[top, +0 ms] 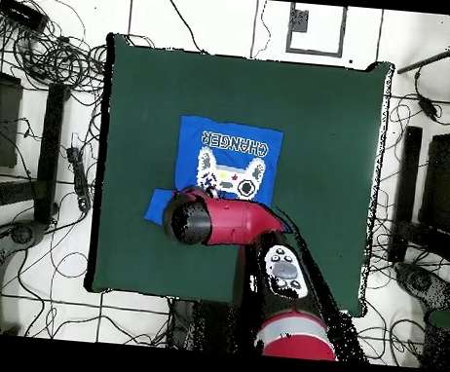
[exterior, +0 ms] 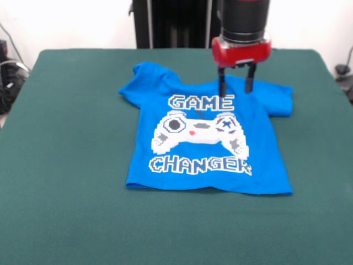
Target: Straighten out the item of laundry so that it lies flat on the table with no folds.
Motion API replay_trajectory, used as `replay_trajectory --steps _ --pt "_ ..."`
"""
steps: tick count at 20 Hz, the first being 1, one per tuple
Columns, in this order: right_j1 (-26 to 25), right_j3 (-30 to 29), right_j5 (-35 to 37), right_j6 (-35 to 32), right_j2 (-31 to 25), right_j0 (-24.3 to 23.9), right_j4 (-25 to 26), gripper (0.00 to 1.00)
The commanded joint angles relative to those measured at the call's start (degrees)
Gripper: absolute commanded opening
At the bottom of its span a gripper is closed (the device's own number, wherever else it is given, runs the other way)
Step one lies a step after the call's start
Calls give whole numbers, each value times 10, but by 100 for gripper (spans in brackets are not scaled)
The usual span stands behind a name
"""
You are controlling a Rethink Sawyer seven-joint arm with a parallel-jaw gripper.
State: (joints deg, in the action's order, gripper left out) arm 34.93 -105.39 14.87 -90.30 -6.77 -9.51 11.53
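Note:
The item of laundry, a bright blue T-shirt with white "GAME CHANGER" lettering and a game controller, lies print up in the middle of the dark green table. Its hem runs fairly straight along the near side. The sleeve at the far left is bunched, and the right sleeve looks tucked at its edge. My gripper hangs open over the collar area, its two black fingers apart with nothing between them. In the overhead view the arm covers the collar end of the shirt and hides the fingers.
Green cloth stretches wide on every side of the shirt. Cables and dark equipment lie on the floor around the table, and more cables show past its left edge in the front view.

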Motion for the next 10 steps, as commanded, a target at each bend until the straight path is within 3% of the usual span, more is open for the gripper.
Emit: replay_trajectory --steps 1,10 --pt "-50 -44 -43 -201 9 46 -73 100" --pt "-66 -48 -70 -210 22 85 -118 100"
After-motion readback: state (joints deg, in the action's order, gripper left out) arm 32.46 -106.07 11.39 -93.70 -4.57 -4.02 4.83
